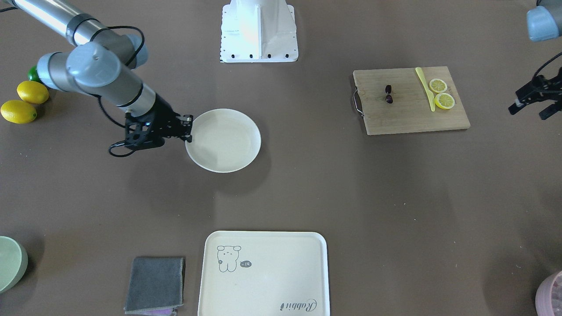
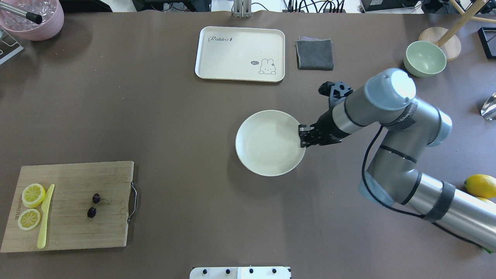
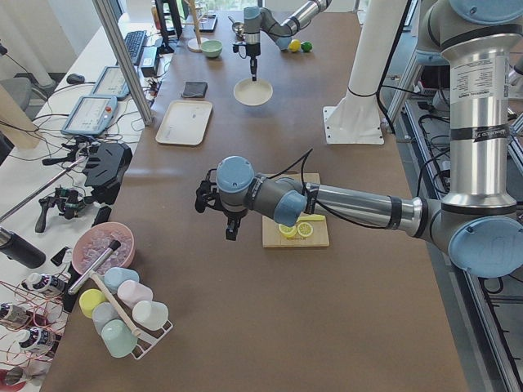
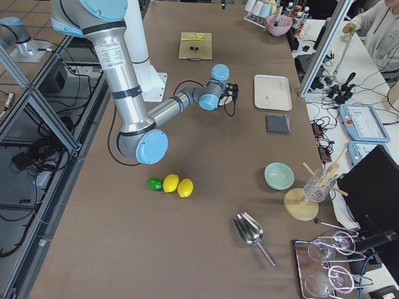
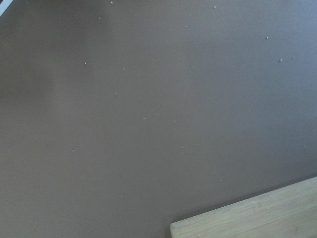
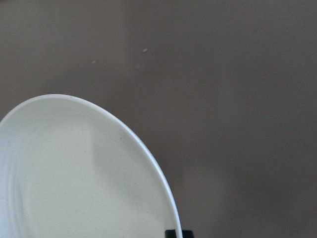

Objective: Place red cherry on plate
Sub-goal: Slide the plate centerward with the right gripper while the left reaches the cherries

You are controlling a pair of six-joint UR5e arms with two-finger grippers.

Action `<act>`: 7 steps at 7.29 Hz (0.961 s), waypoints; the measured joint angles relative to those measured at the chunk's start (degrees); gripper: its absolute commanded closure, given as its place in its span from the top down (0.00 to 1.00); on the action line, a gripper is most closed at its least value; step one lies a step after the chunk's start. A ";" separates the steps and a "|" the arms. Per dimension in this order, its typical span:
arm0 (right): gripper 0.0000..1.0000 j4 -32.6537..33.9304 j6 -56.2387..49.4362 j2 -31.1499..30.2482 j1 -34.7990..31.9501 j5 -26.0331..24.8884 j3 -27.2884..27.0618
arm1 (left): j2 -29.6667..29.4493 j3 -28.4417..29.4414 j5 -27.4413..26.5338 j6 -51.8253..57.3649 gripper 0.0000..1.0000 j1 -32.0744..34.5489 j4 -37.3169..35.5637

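The red cherry (image 1: 389, 94) (image 2: 93, 205), two tiny dark fruits joined by thin stems, lies on a wooden cutting board (image 1: 408, 116) (image 2: 77, 232). The round cream plate (image 1: 228, 151) (image 2: 263, 155) is held above mid-table with nothing on it. My right gripper (image 1: 189, 129) (image 2: 302, 137) points down at the plate's edge and is shut on its rim; the right wrist view shows the plate rim (image 6: 148, 153) running into a black fingertip (image 6: 178, 233). My left gripper (image 1: 531, 112) hovers open beside the board, past the lemon slices, holding nothing. It shows in neither wrist view.
Two lemon slices (image 1: 441, 93) and a yellow knife (image 1: 426, 87) share the board. A cream rabbit tray (image 2: 240, 54), grey cloth (image 2: 314, 54) and green bowl (image 2: 424, 59) line the far side. Whole lemons (image 1: 25, 102) lie by the right arm. A pink bowl (image 2: 35, 19) stands at the far left.
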State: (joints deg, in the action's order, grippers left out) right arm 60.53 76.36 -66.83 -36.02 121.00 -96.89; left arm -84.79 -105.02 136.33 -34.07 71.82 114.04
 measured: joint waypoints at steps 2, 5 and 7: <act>0.30 0.23 6.46 3.85 7.69 -8.09 -0.39 | 0.62 -3.60 -10.14 -16.04 0.98 -13.79 6.19; 1.00 0.41 7.74 4.67 11.07 -12.35 -0.40 | 1.88 -8.41 -21.06 -30.27 0.97 -30.36 7.41; 1.00 0.56 7.70 4.47 9.95 -12.36 -1.18 | 2.78 -9.43 -25.50 -33.36 0.88 -37.14 7.42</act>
State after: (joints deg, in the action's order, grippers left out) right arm 61.09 84.06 -62.36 -26.07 108.64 -98.07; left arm -82.01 -114.45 110.83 -67.42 34.67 121.46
